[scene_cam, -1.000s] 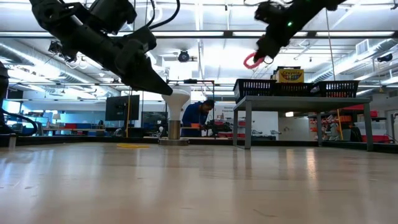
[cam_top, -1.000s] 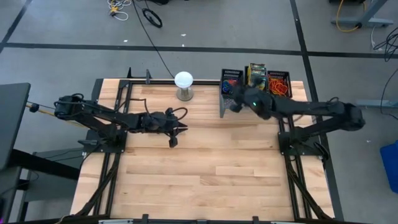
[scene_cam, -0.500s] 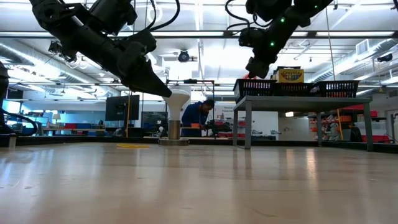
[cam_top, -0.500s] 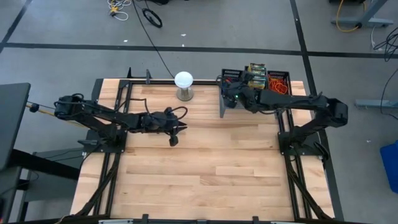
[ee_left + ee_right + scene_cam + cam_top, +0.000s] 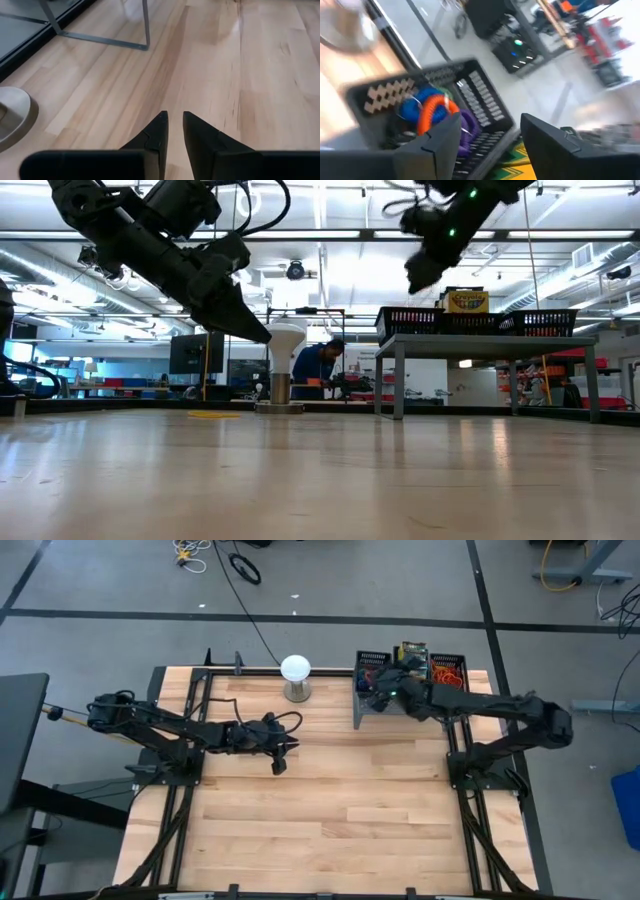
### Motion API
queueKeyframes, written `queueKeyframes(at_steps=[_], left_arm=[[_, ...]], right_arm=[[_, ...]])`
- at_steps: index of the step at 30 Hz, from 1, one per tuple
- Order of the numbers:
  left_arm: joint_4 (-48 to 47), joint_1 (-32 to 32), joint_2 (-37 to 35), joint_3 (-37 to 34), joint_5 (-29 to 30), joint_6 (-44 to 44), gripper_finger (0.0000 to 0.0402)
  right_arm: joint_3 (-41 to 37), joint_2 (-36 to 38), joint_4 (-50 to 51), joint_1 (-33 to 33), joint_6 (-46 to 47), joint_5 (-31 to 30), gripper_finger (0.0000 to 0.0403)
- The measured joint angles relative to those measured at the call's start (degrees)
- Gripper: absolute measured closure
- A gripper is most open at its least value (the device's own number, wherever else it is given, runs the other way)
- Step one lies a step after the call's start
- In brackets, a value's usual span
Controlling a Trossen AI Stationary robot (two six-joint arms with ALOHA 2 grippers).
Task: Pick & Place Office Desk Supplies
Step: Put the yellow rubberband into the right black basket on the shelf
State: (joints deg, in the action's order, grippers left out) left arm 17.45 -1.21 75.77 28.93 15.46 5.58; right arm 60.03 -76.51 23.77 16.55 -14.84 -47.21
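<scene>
My right pincer [image 5: 485, 135] stands open and empty above the leftmost mesh bin [image 5: 485, 107] at the desk's far edge. The rubber-band loops [image 5: 432, 112], blue, orange and purple, lie inside that bin. I should lift straight up now, clear of the bin's rim, so nothing snags. My left pincer [image 5: 172, 127], nearly closed and empty, waits over the desk's middle.

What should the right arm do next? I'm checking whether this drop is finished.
Probably lift away: the right gripper is open and empty above the black mesh bin, where an orange band lies among blue and purple ones. The left gripper waits over bare table.
</scene>
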Motion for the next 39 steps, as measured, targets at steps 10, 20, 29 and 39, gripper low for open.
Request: queueKeyframes(at_steps=[10,20,29,39], left_arm=[[-4.31,0.06,0.0,0.02,2.13,0.84,0.0338],[-20.34,-1.2,0.02,0.07,7.14,12.97,0.0303],[-29.41,-12.1,0.04,0.07,7.88,21.19,0.023],[-28.57,-22.59,4.96,0.19,1.19,18.94,0.0223]], right_arm=[[0.0,13.22,4.49,-0.6,9.2,18.94,0.0226],[-16.55,22.07,-4.9,-21.69,14.41,23.54,0.0391],[-33.1,22.14,-30.19,-38.22,14.02,17.3,0.0398],[-35.06,22.16,-33.48,-43.53,12.91,12.81,0.0398]])
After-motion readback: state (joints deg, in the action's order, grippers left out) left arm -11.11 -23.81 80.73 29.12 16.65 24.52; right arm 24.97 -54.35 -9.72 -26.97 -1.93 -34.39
